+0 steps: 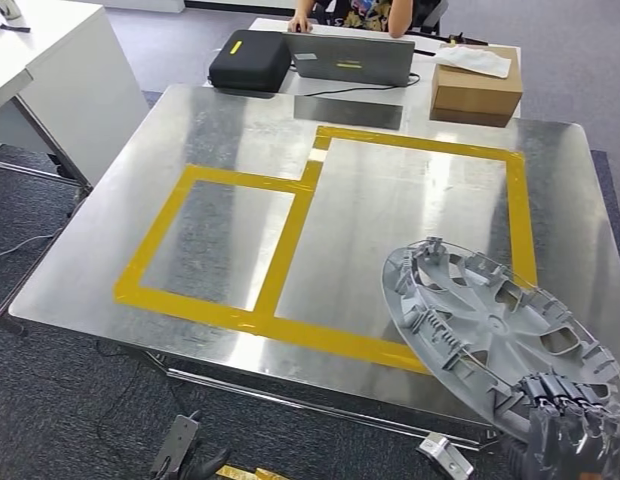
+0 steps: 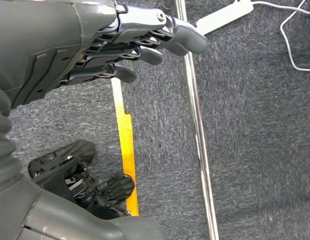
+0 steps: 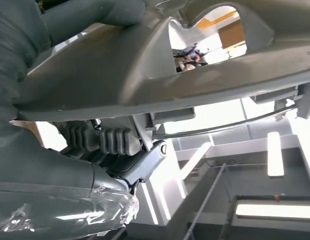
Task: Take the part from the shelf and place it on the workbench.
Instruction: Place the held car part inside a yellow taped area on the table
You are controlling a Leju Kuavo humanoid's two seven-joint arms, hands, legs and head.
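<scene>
The part is a grey round wheel cover with spokes and clips, seen from its inner side. My right hand grips its near rim at the lower right of the head view and holds it tilted above the near right corner of the metal workbench. In the right wrist view the cover lies close across the camera, with my right hand clasped on its edge. My left hand hangs beside me over the carpet, its fingers stretched out and holding nothing.
Yellow tape marks two adjoining rectangles on the workbench. Behind it stand a black case, a laptop and a cardboard box; a person sits there. A white desk is at the left.
</scene>
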